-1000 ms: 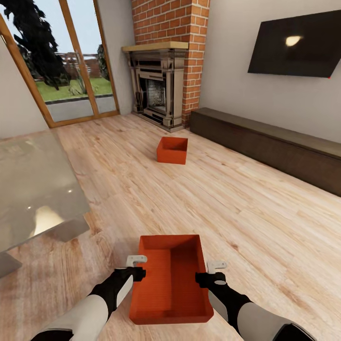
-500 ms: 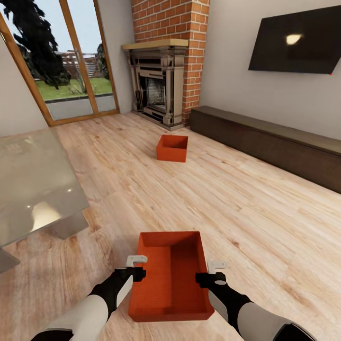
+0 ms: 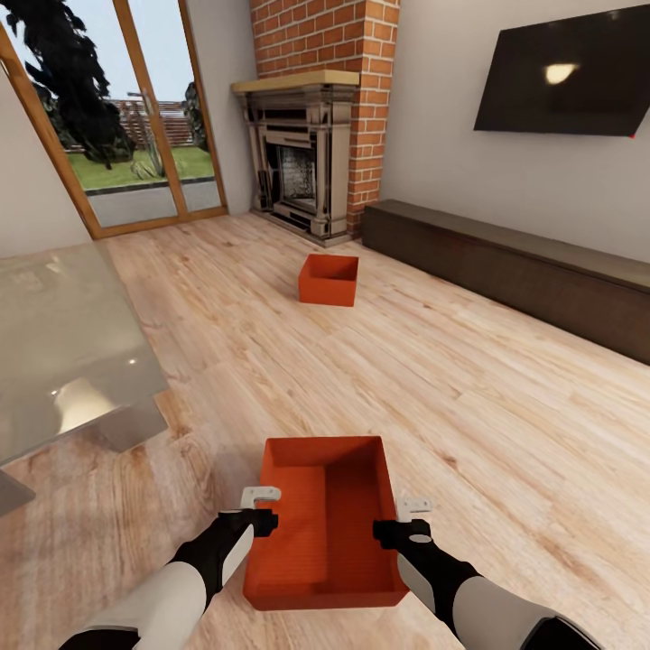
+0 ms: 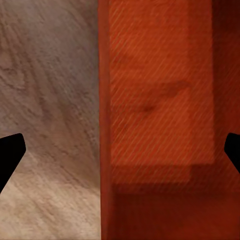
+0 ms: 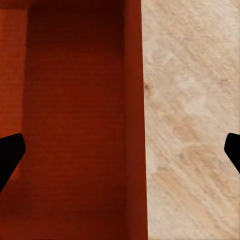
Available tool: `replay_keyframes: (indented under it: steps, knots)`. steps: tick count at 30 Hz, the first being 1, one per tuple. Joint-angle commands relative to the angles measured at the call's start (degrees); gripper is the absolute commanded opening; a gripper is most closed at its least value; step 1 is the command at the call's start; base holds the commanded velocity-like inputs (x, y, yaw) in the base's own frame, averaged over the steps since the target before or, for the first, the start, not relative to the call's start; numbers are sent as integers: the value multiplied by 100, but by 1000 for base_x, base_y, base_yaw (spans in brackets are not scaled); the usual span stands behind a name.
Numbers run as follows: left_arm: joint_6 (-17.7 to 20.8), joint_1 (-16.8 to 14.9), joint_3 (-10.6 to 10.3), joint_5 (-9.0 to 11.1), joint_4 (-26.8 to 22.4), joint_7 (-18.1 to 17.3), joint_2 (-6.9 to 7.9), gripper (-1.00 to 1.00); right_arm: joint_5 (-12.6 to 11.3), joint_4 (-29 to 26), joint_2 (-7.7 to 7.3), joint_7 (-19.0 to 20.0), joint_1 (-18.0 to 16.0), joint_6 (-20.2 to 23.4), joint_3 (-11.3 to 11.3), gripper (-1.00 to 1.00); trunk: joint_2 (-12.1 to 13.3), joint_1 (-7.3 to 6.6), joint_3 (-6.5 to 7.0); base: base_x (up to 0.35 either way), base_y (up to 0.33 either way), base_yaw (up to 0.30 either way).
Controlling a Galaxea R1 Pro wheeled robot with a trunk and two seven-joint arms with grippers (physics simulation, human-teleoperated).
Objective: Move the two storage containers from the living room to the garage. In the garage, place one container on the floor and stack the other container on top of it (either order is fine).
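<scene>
On the wood-plank floor (image 3: 469, 397) | near orange-red rectangular tub (image 3: 325, 519) straddled by left gripper (image 3: 260, 508) and right gripper (image 3: 403, 521), both spread apart | grasp pending.

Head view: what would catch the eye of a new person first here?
The near storage container, orange-red, sits low in the middle between the left gripper and the right gripper, both open astride its side walls. A second storage container sits farther off on the wood floor, before the brick fireplace.

Orange-red container wall (image 5: 134, 100) between spread claw (image 5: 120, 150) fingertips, wood-plank flooring (image 5: 190, 125) alongside.
</scene>
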Motion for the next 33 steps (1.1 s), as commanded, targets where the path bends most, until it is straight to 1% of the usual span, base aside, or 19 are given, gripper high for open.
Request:
replay_keyframes:
  steps: [1,10,20,33]
  knots:
    - [33,0,5,-5,-11,14,-2,100,-50,-4,-1,-30,-3,-1,49,100,-2,-1,-4,0,0,0]
    - [31,1,5,-8,-10,9,-2,100,-50,-4,-2,-31,-3,-1,50,100,-2,-1,-4,13,0,0]
    - [35,0,8,-14,-15,2,-2,100,-50,-4,-2,-31,-3,-8,46,100,-2,-1,-4,248,0,0]
    - [12,0,16,-14,-14,20,-2,100,-52,7,3,-31,-3,-10,43,100,-2,-1,-4,23,0,0]
